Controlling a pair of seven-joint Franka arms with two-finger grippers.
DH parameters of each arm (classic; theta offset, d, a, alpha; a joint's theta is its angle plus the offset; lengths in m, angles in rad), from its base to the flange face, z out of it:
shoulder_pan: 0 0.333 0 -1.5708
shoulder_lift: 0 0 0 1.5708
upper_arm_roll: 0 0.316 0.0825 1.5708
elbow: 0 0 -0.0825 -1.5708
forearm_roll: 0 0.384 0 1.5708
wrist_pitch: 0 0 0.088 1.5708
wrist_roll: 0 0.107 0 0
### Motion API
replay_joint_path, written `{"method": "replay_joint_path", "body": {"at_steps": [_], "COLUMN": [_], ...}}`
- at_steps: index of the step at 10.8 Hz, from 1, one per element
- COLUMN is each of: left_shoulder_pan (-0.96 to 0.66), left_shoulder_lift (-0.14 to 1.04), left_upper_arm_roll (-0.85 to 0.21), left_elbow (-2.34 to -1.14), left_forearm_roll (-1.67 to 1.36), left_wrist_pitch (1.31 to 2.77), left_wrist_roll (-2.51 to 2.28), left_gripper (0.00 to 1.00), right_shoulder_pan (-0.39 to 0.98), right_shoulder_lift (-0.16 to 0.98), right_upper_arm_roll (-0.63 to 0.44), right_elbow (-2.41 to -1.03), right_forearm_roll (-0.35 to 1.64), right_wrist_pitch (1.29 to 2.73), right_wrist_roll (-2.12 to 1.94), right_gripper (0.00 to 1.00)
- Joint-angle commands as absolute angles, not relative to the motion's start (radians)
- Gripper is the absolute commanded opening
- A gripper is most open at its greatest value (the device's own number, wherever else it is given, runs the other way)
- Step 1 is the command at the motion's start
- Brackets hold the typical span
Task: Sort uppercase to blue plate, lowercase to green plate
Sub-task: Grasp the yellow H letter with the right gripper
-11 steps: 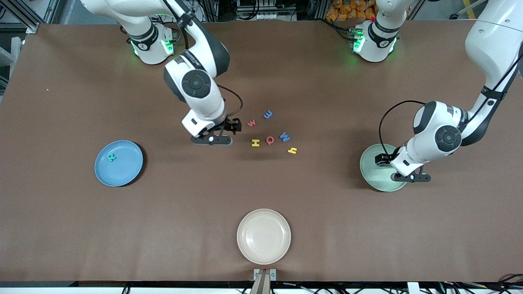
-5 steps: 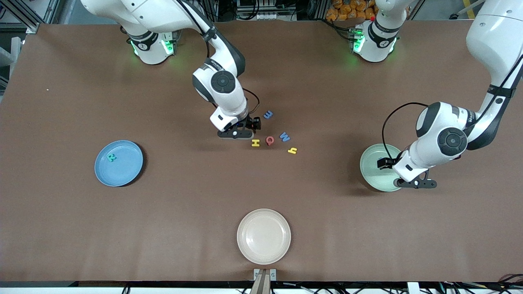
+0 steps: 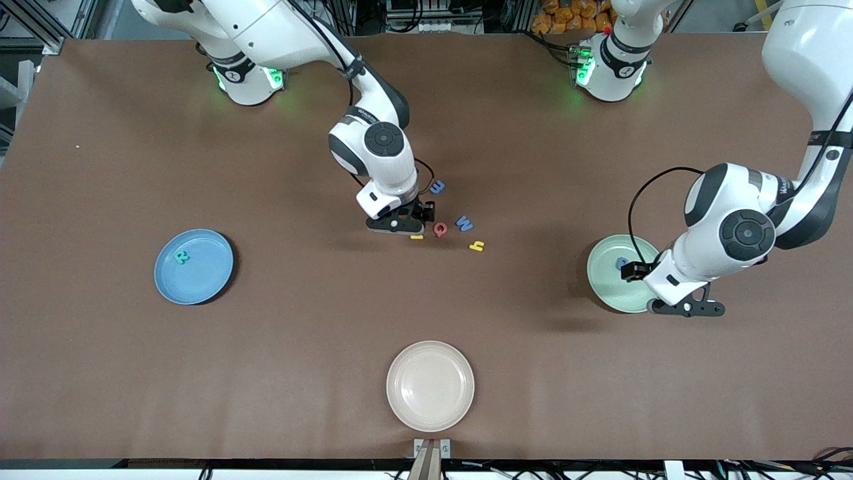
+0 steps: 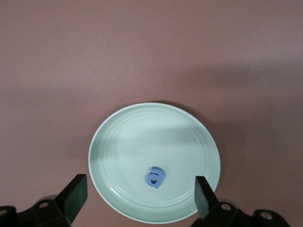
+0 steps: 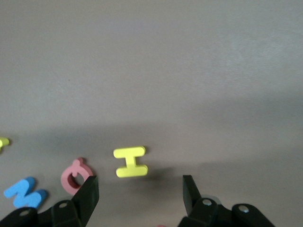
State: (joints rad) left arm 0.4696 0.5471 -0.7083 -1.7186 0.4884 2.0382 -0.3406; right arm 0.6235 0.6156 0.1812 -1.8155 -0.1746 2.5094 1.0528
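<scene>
The right arm reaches from its base at the top of the front view down to the middle of the table. Its end effector (image 3: 402, 230) sits low over the small yellow foam capital H (image 3: 416, 237). In the right wrist view the end effector (image 5: 140, 185) is open, both fingers (image 5: 88, 191) apart with nothing gripped and the H (image 5: 130, 161) just ahead of the gap. The left arm bends in from the upper corner. Its end effector (image 3: 688, 308) hangs over the rim of the round pale mint-green plate (image 3: 606, 287) at that arm's end of the table, open wide and empty (image 4: 141, 188).

The table is covered in plain brown. The red foam Q (image 3: 440, 229), blue foam W (image 3: 464, 223), small yellow y-like letter (image 3: 476, 246) and small blue e-like letter (image 3: 436, 187) cluster at the centre. The round light-blue plate (image 3: 210, 277) holds the teal foam R (image 3: 181, 256); the green plate holds a small blue a-like letter (image 4: 155, 177). A round cream plate (image 3: 430, 413) lies at the lower middle.

Over the last second the right end effector has moved in from beside the cluster to the H, and the left one has risen higher over the green plate.
</scene>
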Motion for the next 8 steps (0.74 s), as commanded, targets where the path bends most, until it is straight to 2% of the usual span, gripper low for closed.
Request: {"method": "replay_joint_path", "body": {"at_steps": [1,5,8], "left_shoulder_pan": [0.465,0.462,0.457], "left_shoulder_lift": [0.517,0.512,0.512], "left_upper_arm_roll": [-0.724,-0.794,-0.811], "left_elbow": [-1.697,-1.622,-1.605], "left_forearm_roll": [0.494,0.491,0.43], "left_wrist_pitch": [2.005,1.887,1.868], "left_wrist_roll": [-0.345,-0.345,-0.353], "left_gripper": [1.0,1.0,1.0], "right_shoulder_pan": [0.635,0.635,0.637], "right_shoulder_lift": [0.686,0.704,0.713], "right_upper_arm_roll": [0.181,0.179,0.179], "right_elbow": [-1.737,-1.735,-1.733], "right_forearm_roll": [-0.225,-0.282,-0.285], "right_wrist_pitch": [2.5,2.502,2.502], "right_wrist_roll": [1.111,1.114,1.115], "right_gripper": [0.8,0.71,0.65]}}
